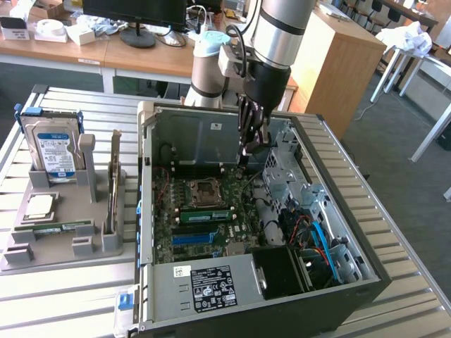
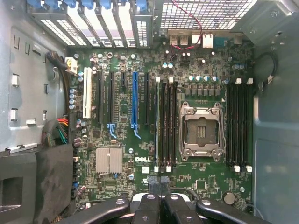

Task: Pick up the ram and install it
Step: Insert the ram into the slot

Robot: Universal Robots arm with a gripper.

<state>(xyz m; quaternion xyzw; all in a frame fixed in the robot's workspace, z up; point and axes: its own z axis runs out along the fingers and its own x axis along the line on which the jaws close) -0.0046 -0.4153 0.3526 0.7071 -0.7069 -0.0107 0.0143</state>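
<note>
Gripper (image 1: pixel 248 148) fingers pressed together, holding nothing. It hangs inside the open computer case (image 1: pixel 190 137), above the motherboard (image 2: pixel 121 116). The wrist view looks straight down past the closed gripper (image 2: pixel 157 186) onto the board.

The ram (image 1: pixel 58 227), as I judge it, is the thin green stick with a pale label. It is well apart from my gripper, outside the case toward the exterior view's left. It stands on its long edge between low blocks of a grey holder (image 1: pixel 106 243) on the slatted table (image 1: pixel 70 296). A square silver processor chip (image 1: pixel 39 205) sits just beside it, and a hard drive (image 1: pixel 51 151) stands upright behind.

Ahead and to the right of my gripper in the wrist view is the empty processor socket (image 2: pixel 201 130). Beside the socket are dark memory slots, and one of them seems to hold a seated green stick (image 1: pixel 204 214). A blue slot strip (image 2: pixel 135 102) lies further off.

Risks, as I judge them:
- I could mistake the seated stick for the one to fetch.
- The ram sits low, so my fingers could strike the holder's walls or nudge the chip.
- The case wall stands between my gripper and the holder, so a low sideways path could hit it.
- A tilted stick could jam in a slot or bend.
</note>
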